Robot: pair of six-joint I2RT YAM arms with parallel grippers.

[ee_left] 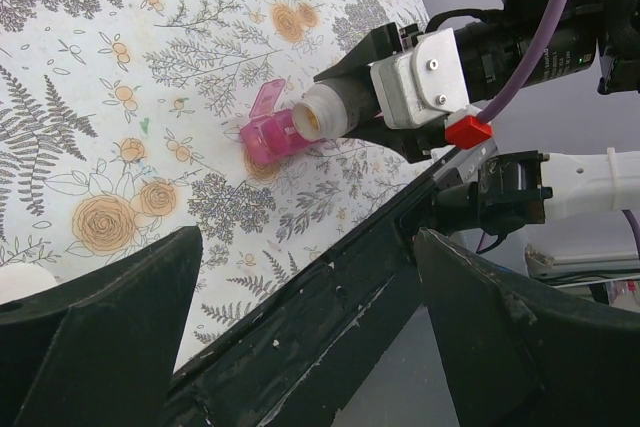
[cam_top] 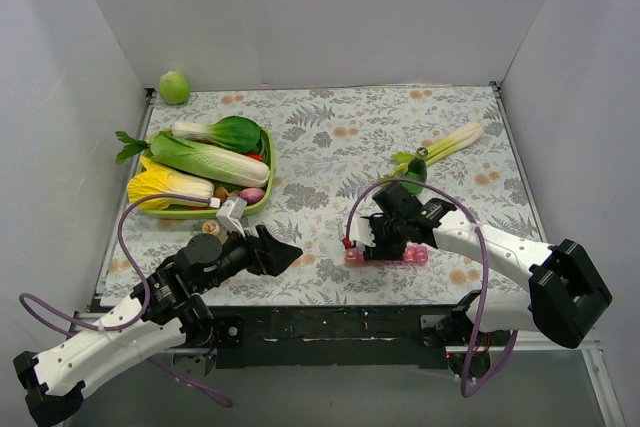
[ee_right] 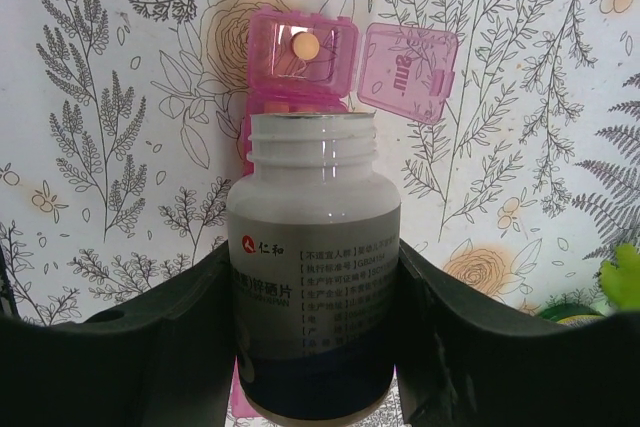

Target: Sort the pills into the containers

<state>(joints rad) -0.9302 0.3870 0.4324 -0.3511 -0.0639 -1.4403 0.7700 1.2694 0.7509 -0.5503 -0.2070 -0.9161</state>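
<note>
The right gripper (cam_top: 383,235) is pinching a white pill bottle (ee_right: 315,277) by its labelled body, one dark finger pressed against each side. The bottle has no cap on and is tipped so that its open mouth points at the pink pill organizer (ee_right: 300,59), just above it. The organizer lies flat on the floral tabletop (cam_top: 330,147), near the front edge and a little right of the middle. Its end compartment is open, with the translucent lid (ee_right: 410,72) flipped back to one side. One small orange pill (ee_right: 303,45) rests in that compartment. More orange pills (ee_right: 300,104) show in the next compartment, right at the bottle's rim.

The left gripper (cam_top: 283,252) hangs over the near left part of the tabletop with its fingers spread wide, pointing towards the organizer and well apart from it. Behind it, a green oval tray (cam_top: 200,212) holds leafy vegetables. A leek (cam_top: 450,145) lies farther back on the right.
</note>
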